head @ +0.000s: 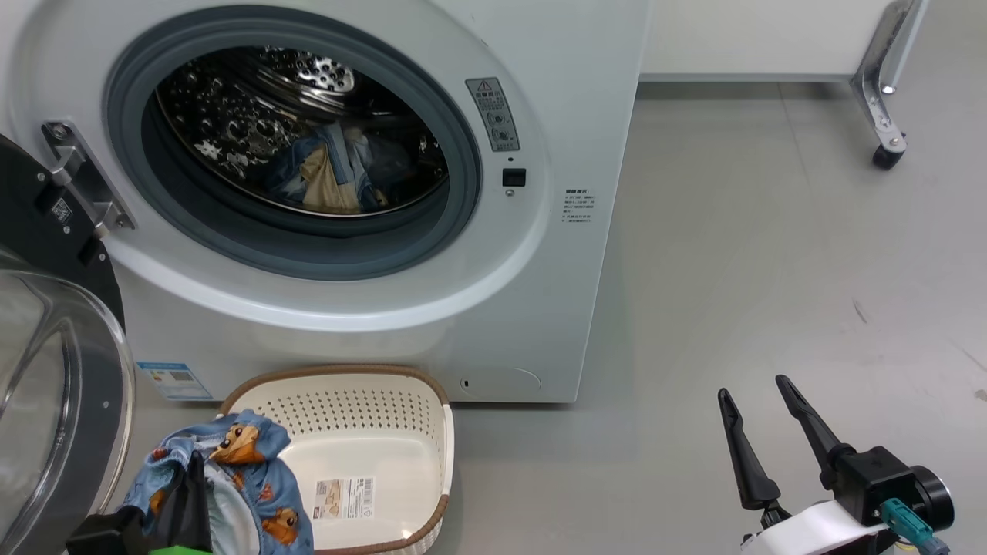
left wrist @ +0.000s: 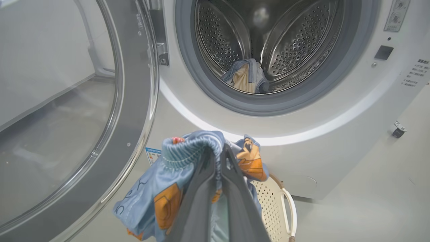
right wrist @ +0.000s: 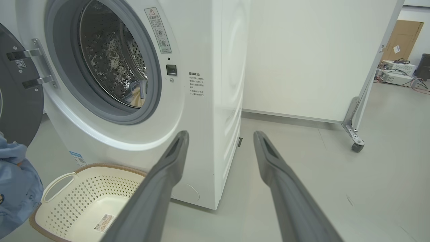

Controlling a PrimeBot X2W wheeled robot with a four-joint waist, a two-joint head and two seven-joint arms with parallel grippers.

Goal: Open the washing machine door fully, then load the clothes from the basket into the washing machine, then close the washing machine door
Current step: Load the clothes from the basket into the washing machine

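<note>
Left gripper (left wrist: 219,149): clamped on a blue printed piece of the clothes (left wrist: 158,188), by the basket (head: 370,383) before the washing machine (head: 555,293). Right gripper (head: 752,386): spread wide, empty; its wrist view adds a castered partition leg (right wrist: 352,127). Washing machine door (left wrist: 134,101): swung open, more clothes in the drum (head: 231,116).

Cropped and covered
The washing machine door (head: 54,401) is cropped at the left edge; clothes (head: 254,470) hide the basket (head: 443,432) near-left corner.

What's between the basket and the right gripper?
Only bare grey floor, seen in the head view, separates the basket from the right gripper.
</note>
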